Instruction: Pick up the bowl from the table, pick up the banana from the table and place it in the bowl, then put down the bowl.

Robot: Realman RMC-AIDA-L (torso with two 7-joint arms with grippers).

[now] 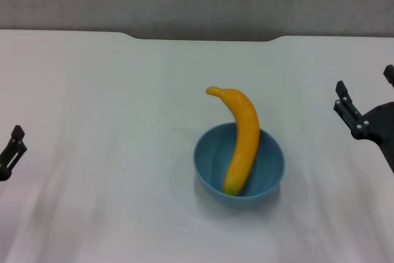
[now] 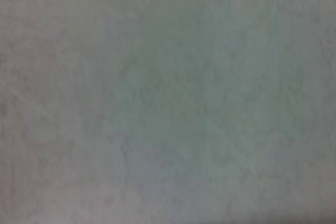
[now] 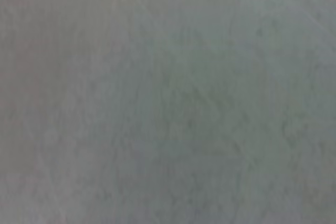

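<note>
The light-blue bowl (image 1: 212,164) stands on the white table (image 1: 111,90), a little right of the middle. The yellow-orange banana (image 1: 243,137) lies in it, its dark tip down against the near wall and its stem sticking up over the far rim. My right gripper (image 1: 366,93) is open and empty at the right edge, well apart from the bowl. My left gripper (image 1: 12,149) is at the left edge, mostly out of view, far from the bowl. Both wrist views show only a blurred grey surface.
A shallow notch (image 1: 203,36) is cut into the table's far edge, with a grey wall behind it. Nothing else stands on the table around the bowl.
</note>
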